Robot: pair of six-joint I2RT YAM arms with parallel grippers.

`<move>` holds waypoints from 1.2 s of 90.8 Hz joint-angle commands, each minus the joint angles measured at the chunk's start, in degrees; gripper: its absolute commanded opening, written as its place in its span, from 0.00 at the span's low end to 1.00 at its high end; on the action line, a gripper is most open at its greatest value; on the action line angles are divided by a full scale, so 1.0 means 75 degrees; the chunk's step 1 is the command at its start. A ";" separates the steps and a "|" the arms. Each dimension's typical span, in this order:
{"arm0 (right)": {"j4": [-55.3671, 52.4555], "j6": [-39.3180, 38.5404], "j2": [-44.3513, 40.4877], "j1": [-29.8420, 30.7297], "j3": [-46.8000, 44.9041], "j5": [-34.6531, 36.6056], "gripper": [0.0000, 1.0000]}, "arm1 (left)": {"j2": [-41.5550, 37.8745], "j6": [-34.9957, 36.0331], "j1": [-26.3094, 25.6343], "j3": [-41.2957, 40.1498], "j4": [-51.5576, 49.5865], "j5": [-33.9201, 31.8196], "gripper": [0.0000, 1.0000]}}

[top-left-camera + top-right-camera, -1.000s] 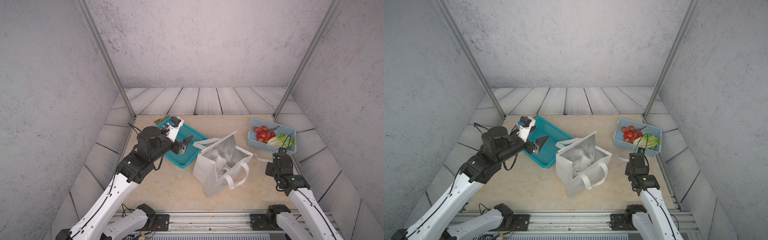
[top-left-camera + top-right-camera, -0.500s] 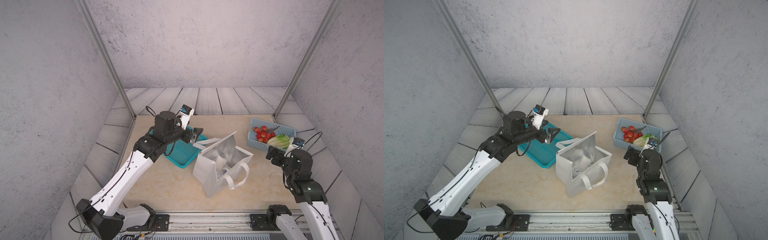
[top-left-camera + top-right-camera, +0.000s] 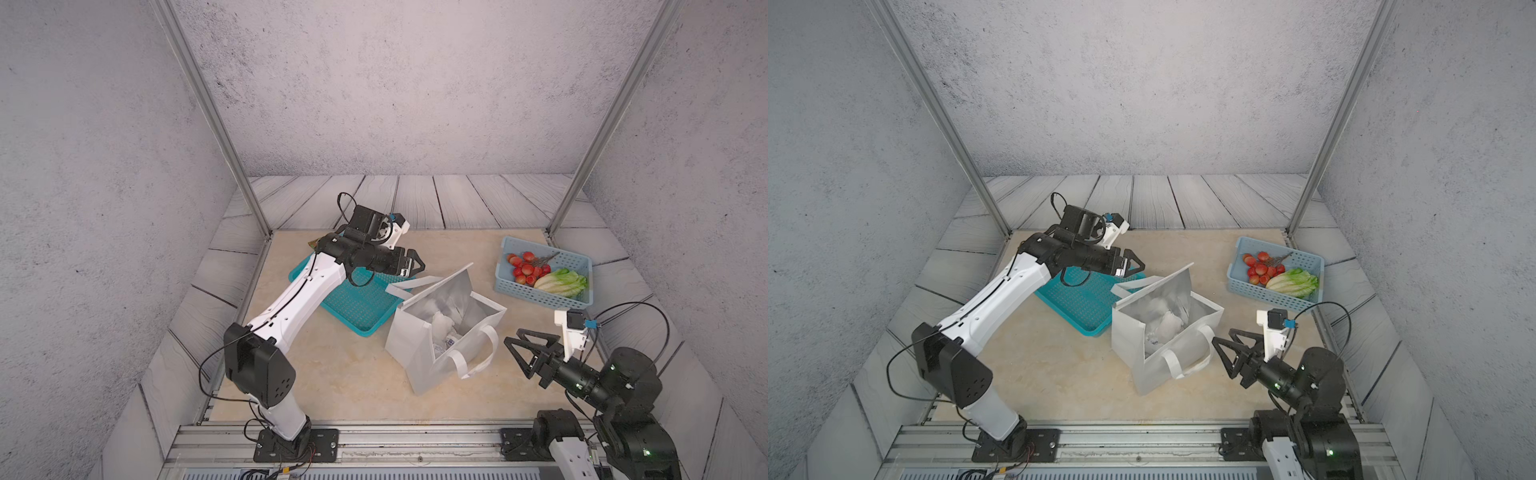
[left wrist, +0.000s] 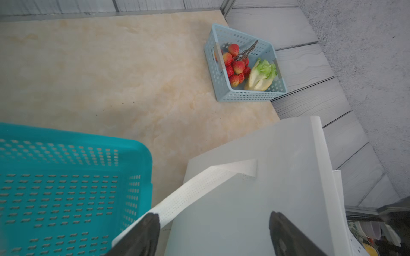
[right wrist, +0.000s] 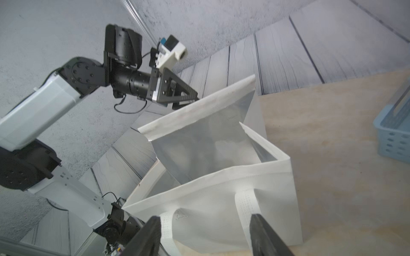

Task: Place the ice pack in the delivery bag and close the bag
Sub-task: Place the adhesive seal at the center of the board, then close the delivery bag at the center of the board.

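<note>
Nearest the rail: right gripper sits high over the table, jaws spread, nothing between them. In the right wrist view its fingertips frame the front handle of the delivery bag; contact cannot be made out. The bag stands upright mid-table, mouth agape, rear panel raised like a flap, foil lining showing. Ice pack: judged to be the pale lumpy pouch lying at the bottom inside the bag, against the lining, with a small blue print beside it too small to read. Placement therefore looks done, or nearly so. Handling estimate: a soft, sagging pouch whose fill shifts under pressure, skin probably slick, some heft for its size. Best pinched across a flat edge or corner seam, straight down through the mouth, not squeezed on the bulge. The bag itself is light, thin fabric and would slide or fold if bumped; steady it by rim or handle. Beyond the bag: left gripper, jaws spread and empty, hovers just above the rear handle and the edge of the teal mesh basket. Whether a fingertip grazes the strap I cannot tell. Farthest, well apart to the right: light-blue basket holding red fruit and lettuce.
</note>
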 commanded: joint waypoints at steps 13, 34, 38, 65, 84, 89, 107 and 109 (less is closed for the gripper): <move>0.1011 -0.1062 0.1710 0.1412 -0.0113 0.1061 0.65 | 0.0048 -0.0106 -0.0020 -0.0047 -0.0376 0.1158 0.81; 0.1456 -0.1936 0.2625 0.3630 -0.0256 0.3463 0.67 | 0.0095 -0.0023 -0.0207 -0.0078 -0.0385 0.1458 0.81; 0.2004 -0.1927 0.2546 0.3672 -0.0496 0.3775 0.68 | 0.0120 0.0081 -0.0241 -0.0078 -0.0517 0.1437 0.81; 0.4879 -0.2684 0.3957 0.3833 -0.0630 0.3486 0.73 | 0.0188 0.0484 -0.0254 -0.0119 -0.0928 0.1443 0.82; 0.4974 -0.3093 0.4483 0.4290 -0.0576 0.3895 0.74 | 0.0163 0.0381 0.0032 -0.0031 -0.1104 0.1093 0.83; 0.4936 -0.3179 0.4434 0.4324 -0.0651 0.3944 0.74 | 0.0114 0.0151 0.0223 -0.0009 -0.0979 0.1244 0.84; 0.5031 -0.3124 0.4374 0.4325 -0.0804 0.3743 0.74 | -0.0062 -0.0993 0.0961 -0.0267 0.0162 0.1938 0.84; 0.5036 -0.3107 0.4404 0.4322 -0.0793 0.3767 0.73 | -0.0039 -0.1029 0.1031 -0.0307 0.0223 0.1943 0.84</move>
